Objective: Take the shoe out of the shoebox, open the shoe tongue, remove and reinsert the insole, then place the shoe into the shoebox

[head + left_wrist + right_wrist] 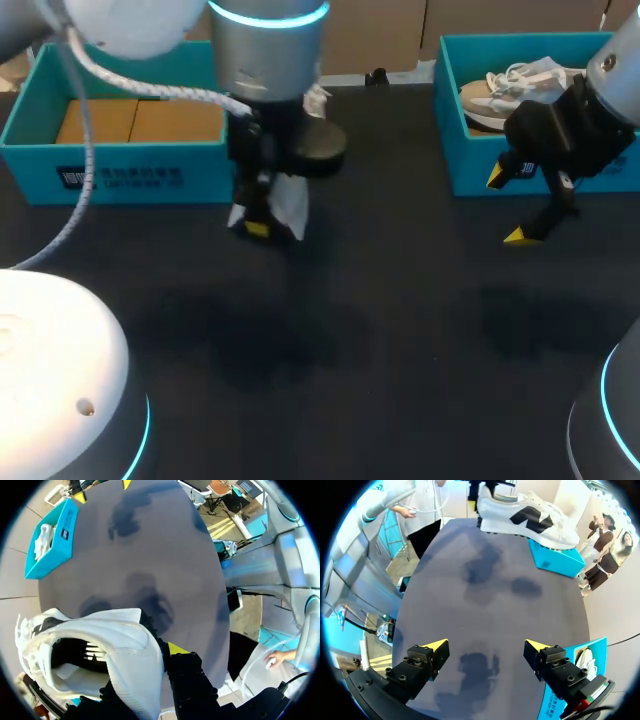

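My left gripper [258, 226] hangs above the table, in front of the left shoebox [110, 165], and is shut on the heel wall of a white shoe [291, 205]. In the left wrist view the shoe [120, 650] opens toward the camera, with one yellow fingertip [175, 648] on its outside; the other finger is hidden inside. The right wrist view has the shoe [525, 512] lifted, side on, above the teal left shoebox [555, 560]. My right gripper [510, 206] stands open and empty in front of the right shoebox [470, 170]; its fingers [432, 650] spread wide over bare table.
The left shoebox holds brown cardboard [135, 120]. The right shoebox holds a second pale shoe [510, 85], also seen in the left wrist view as a second shoe [44, 537] far ahead. The dark tabletop [380, 330] stretches between and before both arms.
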Motion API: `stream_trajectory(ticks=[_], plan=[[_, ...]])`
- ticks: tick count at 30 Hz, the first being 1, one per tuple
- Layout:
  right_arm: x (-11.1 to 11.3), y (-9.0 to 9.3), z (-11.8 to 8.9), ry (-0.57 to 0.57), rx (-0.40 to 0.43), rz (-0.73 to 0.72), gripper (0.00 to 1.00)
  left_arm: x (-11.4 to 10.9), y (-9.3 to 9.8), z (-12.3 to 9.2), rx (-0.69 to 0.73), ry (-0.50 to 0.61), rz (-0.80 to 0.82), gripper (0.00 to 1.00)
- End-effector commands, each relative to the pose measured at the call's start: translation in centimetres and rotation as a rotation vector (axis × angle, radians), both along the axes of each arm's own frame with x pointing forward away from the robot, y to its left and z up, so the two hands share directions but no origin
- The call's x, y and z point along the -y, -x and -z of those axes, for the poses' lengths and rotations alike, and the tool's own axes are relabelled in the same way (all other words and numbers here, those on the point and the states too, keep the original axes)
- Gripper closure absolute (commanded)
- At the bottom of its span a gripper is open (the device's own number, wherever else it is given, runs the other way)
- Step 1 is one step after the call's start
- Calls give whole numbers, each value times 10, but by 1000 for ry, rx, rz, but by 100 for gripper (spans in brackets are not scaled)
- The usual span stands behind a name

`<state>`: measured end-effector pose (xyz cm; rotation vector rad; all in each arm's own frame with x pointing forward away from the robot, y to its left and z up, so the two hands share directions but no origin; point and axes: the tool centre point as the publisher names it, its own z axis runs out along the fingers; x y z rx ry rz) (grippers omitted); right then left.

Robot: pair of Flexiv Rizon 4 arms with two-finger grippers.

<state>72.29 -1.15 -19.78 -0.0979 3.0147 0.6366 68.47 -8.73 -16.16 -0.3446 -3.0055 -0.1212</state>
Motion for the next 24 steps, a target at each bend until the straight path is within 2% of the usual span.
stream_trajectory(ticks=[1, 5, 13, 20, 24], plan=[[0, -1, 0, 2, -1, 1, 0, -44, -22, -3, -46, 108, -20, 100], [0, -1, 0, 2, -1, 1, 0, -74, -37, -6, -56, 114, -58, 100], [0, -1, 0, 2, -1, 1, 0, -128, -55, -10, -50, 118, -123, 100], [0, -1, 0, 2, -1, 1, 0, -167, -69, -4, -50, 104, -122, 100], [0, -1, 0, 2, -1, 1, 0, -193, -79, -2, -62, 147, -96, 100]])
